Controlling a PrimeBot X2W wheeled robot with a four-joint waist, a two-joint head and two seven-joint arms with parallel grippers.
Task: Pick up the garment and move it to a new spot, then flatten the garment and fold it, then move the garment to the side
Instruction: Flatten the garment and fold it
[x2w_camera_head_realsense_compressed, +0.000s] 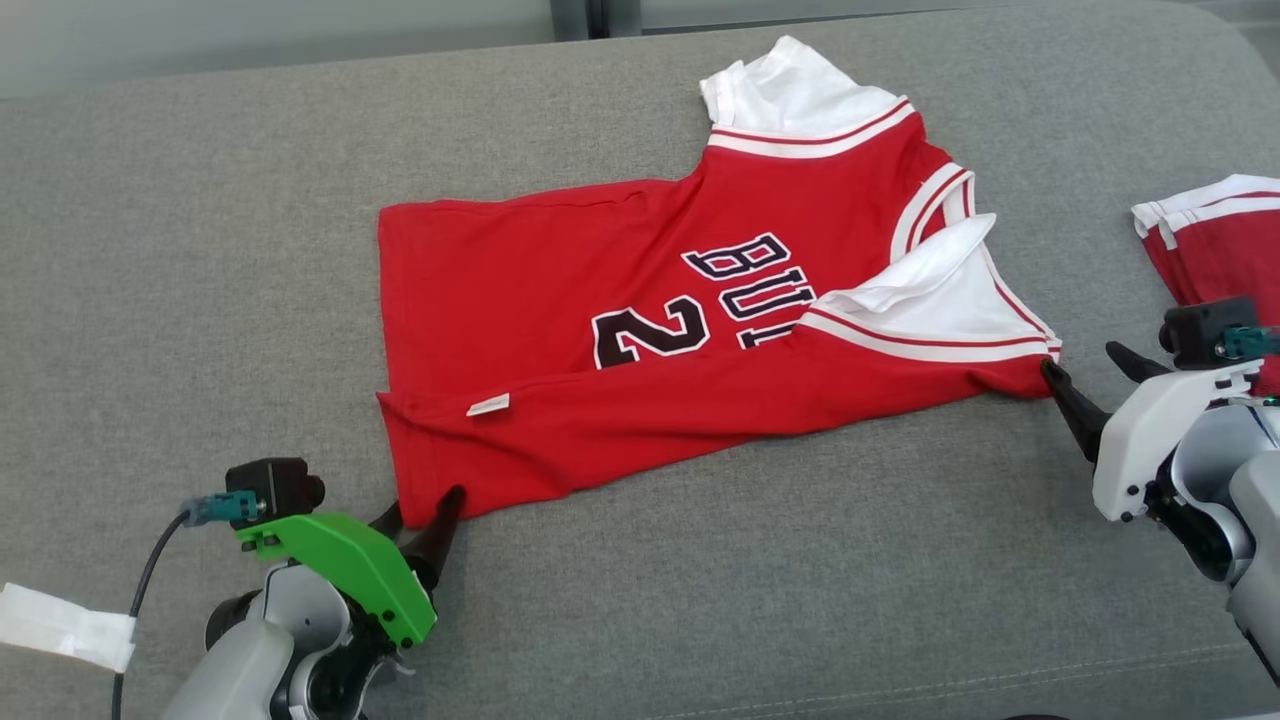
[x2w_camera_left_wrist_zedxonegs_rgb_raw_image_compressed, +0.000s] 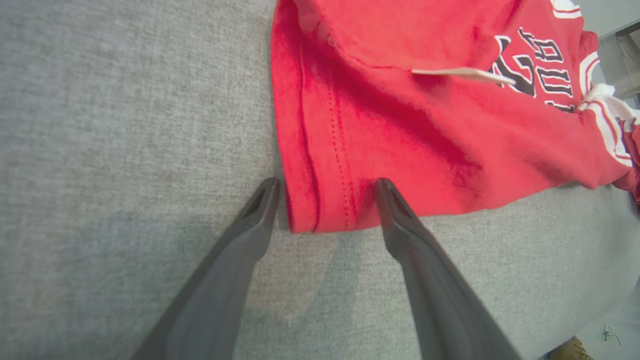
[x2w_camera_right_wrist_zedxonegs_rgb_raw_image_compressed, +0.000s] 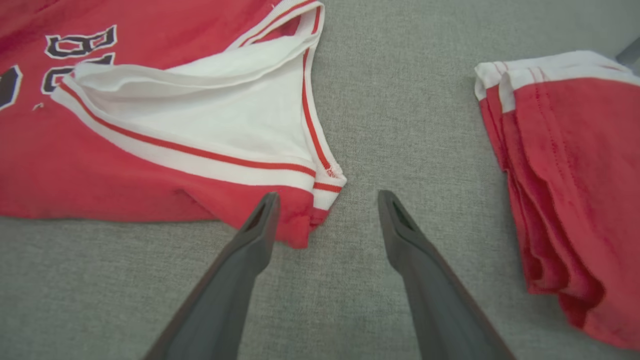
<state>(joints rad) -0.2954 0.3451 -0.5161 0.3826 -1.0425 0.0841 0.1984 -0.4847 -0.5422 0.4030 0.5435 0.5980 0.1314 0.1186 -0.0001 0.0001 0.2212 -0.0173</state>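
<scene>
The garment (x2w_camera_head_realsense_compressed: 600, 300) is a red jersey with white sleeves and dark lettering, lying folded lengthwise on the grey cushion (x2w_camera_head_realsense_compressed: 200, 250). My left gripper (x2w_camera_head_realsense_compressed: 425, 505) stands open at the jersey's near hem corner. In the left wrist view that corner of the garment (x2w_camera_left_wrist_zedxonegs_rgb_raw_image_compressed: 400, 125) lies between the spread fingers of the left gripper (x2w_camera_left_wrist_zedxonegs_rgb_raw_image_compressed: 326, 182), loose on the cushion. My right gripper (x2w_camera_head_realsense_compressed: 1080, 357) is open at the sleeve end. In the right wrist view the garment (x2w_camera_right_wrist_zedxonegs_rgb_raw_image_compressed: 100, 165) has its red-and-white sleeve tip beside the left finger of the right gripper (x2w_camera_right_wrist_zedxonegs_rgb_raw_image_compressed: 328, 195).
A second folded red garment (x2w_camera_head_realsense_compressed: 1210, 240) with white trim lies at the right edge, close to my right arm and also seen as a red pile (x2w_camera_right_wrist_zedxonegs_rgb_raw_image_compressed: 565, 175). White tape (x2w_camera_head_realsense_compressed: 65, 625) sits at the lower left. The cushion's back edge runs along the top.
</scene>
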